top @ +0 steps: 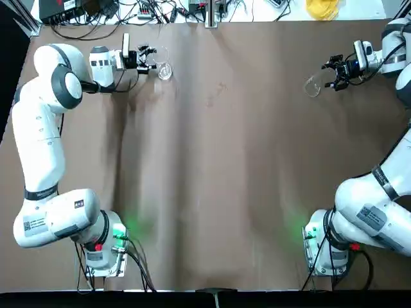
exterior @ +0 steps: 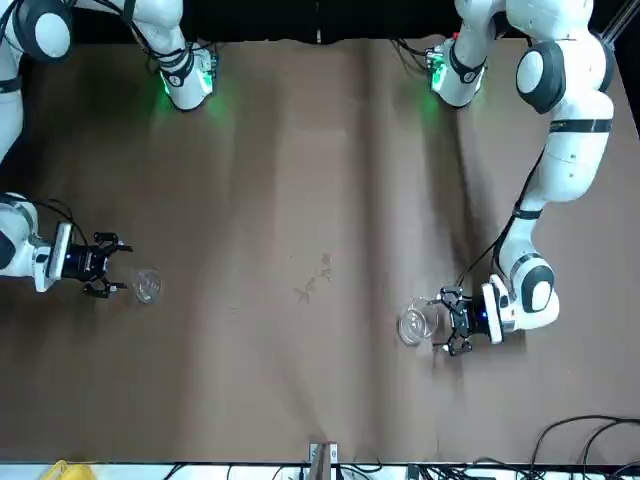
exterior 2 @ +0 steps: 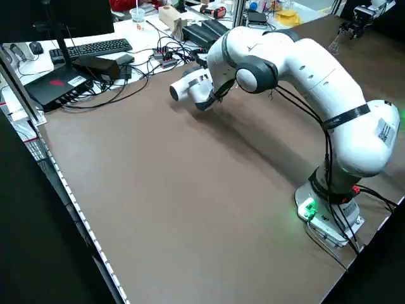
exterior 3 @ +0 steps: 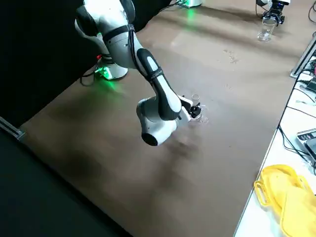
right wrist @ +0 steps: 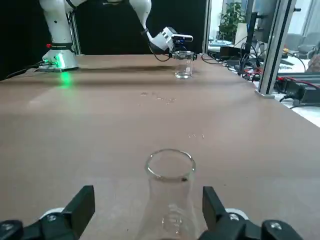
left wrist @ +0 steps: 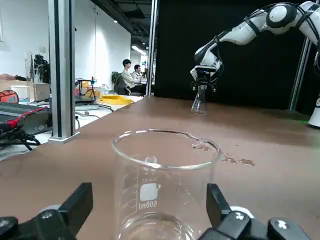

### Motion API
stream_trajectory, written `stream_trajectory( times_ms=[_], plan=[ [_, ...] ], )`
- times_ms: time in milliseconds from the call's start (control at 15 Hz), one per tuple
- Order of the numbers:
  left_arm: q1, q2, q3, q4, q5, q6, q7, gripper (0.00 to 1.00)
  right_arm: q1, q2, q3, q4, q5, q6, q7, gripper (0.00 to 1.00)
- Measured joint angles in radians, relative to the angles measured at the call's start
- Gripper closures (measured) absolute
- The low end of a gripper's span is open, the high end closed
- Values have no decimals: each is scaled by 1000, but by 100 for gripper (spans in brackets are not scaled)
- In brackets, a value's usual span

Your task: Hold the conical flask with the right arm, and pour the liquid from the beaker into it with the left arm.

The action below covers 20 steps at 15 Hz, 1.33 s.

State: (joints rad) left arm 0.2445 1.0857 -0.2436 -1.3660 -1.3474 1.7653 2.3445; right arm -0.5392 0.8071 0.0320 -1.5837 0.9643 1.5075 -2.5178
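The beaker (top: 164,69) stands upright at the table's far left, a clear wide-mouthed glass with printed markings (left wrist: 165,185). My left gripper (top: 146,59) is open and level with it, fingers (left wrist: 80,202) spread just short of its sides, not touching. The conical flask (top: 313,85) stands at the far right, faint and narrow-necked (right wrist: 170,195). My right gripper (top: 334,76) is open just behind it, fingers (right wrist: 82,205) apart on either side. In the front view, the flask (exterior: 147,285) is on the left and the beaker (exterior: 415,322) on the right.
A few wet spots (top: 215,93) mark the brown table between the two vessels. Cables and electronics (top: 128,11) line the far edge, with a metal post (top: 210,14) and a yellow object (top: 321,8). People (left wrist: 131,75) sit far off beyond the table.
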Motion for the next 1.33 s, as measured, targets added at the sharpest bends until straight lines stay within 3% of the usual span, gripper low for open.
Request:
stream_trajectory(
  times_ms=[600,667,733,867,1067,1333],
  plan=[
    [-27,42,7,26,-4,-1,18,1,1,17,19,0,15,-24,-20,11],
    [-30,55,7,48,-9,-2,21,1,1,22,19,0,17,-24,-24,24],
    [-34,63,7,63,-15,-3,21,1,1,24,19,0,18,-24,-24,24],
    [-45,76,7,84,-28,-4,21,1,1,27,19,1,20,-25,-22,36],
    [-51,86,7,95,-36,-4,21,1,1,28,19,3,21,-25,-8,38],
    [-50,89,15,96,-36,-13,22,0,1,28,19,6,33,-25,33,51]
  ],
)
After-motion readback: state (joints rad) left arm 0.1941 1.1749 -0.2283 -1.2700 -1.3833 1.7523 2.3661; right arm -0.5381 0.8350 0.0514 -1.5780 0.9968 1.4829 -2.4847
